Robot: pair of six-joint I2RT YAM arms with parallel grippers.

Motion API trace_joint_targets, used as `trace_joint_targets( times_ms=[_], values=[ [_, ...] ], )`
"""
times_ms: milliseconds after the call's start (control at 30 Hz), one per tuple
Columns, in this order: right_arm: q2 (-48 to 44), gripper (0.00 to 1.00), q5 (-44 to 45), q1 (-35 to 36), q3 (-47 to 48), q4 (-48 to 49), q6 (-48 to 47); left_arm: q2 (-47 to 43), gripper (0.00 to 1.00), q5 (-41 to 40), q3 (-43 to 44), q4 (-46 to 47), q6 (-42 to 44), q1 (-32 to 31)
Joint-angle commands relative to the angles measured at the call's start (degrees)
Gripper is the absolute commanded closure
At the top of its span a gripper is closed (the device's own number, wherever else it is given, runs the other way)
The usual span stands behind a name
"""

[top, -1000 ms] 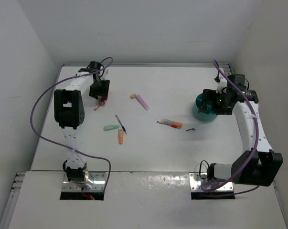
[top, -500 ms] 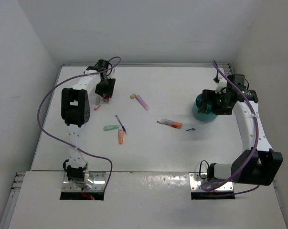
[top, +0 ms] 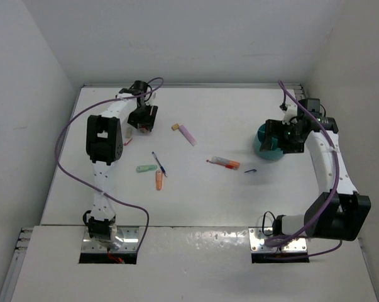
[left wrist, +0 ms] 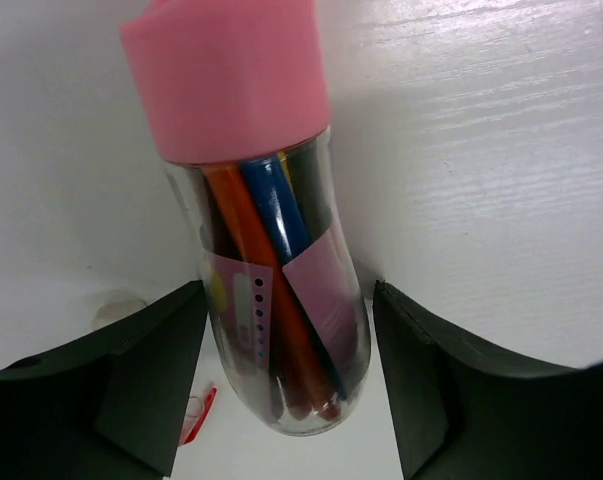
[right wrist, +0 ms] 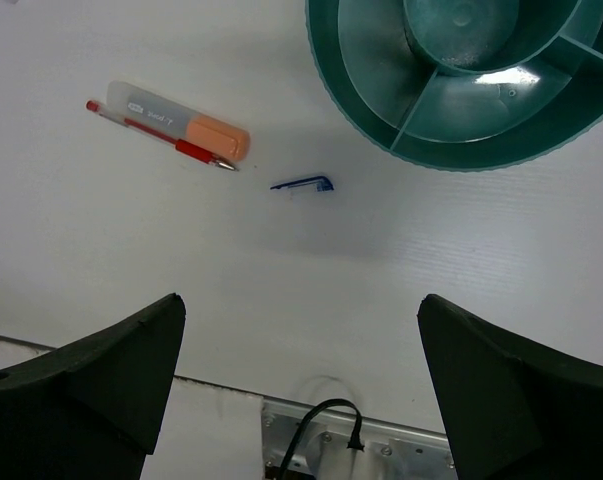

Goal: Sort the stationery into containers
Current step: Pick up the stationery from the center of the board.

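The fingers (left wrist: 141, 390) of the left gripper (left wrist: 286, 290) stood one on each side of a clear tube (left wrist: 281, 340) with a pink cap, close against its walls. A thin strip of white showed beside the right-hand finger, and whether they pressed the tube could not be told. Inside the tube lay an orange pen (left wrist: 281, 320) and a blue pen (left wrist: 276, 210). From above, this gripper (top: 142, 117) hung near the far left corner of the desk (top: 227, 113), with a small red piece (top: 127, 142) lying just nearer than it.

The right gripper (right wrist: 301, 300) had its fingers spread wide with nothing between them. It was over the desk by the right edge, beside the teal cup (right wrist: 451, 160). The cup showed a round middle well and a ring split by partitions.

An orange-capped highlighter (right wrist: 176, 125) and a red pen (right wrist: 161, 135) lay touching side by side near the middle of the desk, left of the cup. A small blue piece (right wrist: 303, 184) lay near them, between them and the cup.

Further left, a lilac highlighter (top: 185, 132) with a yellow cap lay toward the far edge. A dark-blue pen (top: 159, 163), a mint-green stub (top: 146, 168) and an orange stub (top: 158, 180) lay close together left of the middle.
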Motion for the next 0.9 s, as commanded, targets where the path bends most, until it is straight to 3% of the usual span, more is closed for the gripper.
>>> trace_joint_targets(
  times_ms=[0, 133, 200, 233, 333, 433, 500, 567, 733, 867],
  values=[
    [0.26, 0.02, -1.21, -0.25, 2.72, -0.19, -0.29, 3.54, 0.27, 0.09, 0.50, -1.78, 0.52, -0.60],
    [0.00, 0.03, -1.29, -0.16, 2.63, -0.02, -0.20, 3.46, 0.40, 0.61, 0.51, -1.34, 0.61, -0.60],
    [-0.18, 0.05, -1.73, -0.16, 2.63, 0.42, 0.06, 2.93, 0.57, 0.70, -0.02, -0.73, 0.79, -0.60],
    [-0.35, 0.05, -2.08, -0.16, 2.55, 0.69, 0.24, 1.97, 0.70, 0.79, -0.28, -0.46, 0.87, -0.60],
    [-1.66, 0.05, -3.66, -0.16, 2.55, 2.35, 1.38, -4.43, 0.86, 1.50, -5.80, 3.22, 1.32, -0.69],
    [-3.95, 0.04, -6.21, -0.16, 3.86, 5.25, 2.79, -20.58, 0.88, 8.77, -21.34, 17.17, 0.96, 0.01],
    [-5.00, 0.04, -8.05, -0.25, 6.57, 7.80, 4.19, -34.56, 0.98, 16.67, -29.34, 29.29, 0.18, 0.36],
    [-6.33, 0.03, -12.09, -0.25, 8.60, 12.26, 7.35, -45.52, 1.00, 24.91, -37.88, 36.85, -1.14, -0.34],
    [-8.87, 0.04, -21.50, 0.01, 11.86, 27.03, 18.33, -58.67, 1.00, 43.39, -46.93, 44.35, -8.59, -2.97],
    [-9.40, 0.06, -29.58, 0.54, 12.22, 41.10, 30.36, -67.20, 1.00, 53.06, -54.59, 58.49, -17.91, -8.05]
  ],
)
